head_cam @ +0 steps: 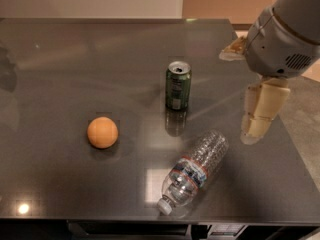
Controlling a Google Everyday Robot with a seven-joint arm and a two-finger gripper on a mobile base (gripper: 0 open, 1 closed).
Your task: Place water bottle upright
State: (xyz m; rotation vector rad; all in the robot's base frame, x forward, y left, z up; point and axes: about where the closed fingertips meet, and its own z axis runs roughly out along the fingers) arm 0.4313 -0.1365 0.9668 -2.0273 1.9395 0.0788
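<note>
The water bottle (194,171) lies on its side near the front edge of the dark table (75,74). It is clear and ribbed, with a red-white-blue label band. Its white cap (163,207) points toward the front left. My gripper (256,129) hangs from the grey arm (282,39) at the right, pointing down over the table's right part. It is to the right of the bottle's base and a little behind it, apart from it, and holds nothing.
A green drink can (178,85) stands upright behind the bottle. An orange ball (102,132) rests to the left. The table's right edge (295,149) runs just past the gripper, with floor beyond.
</note>
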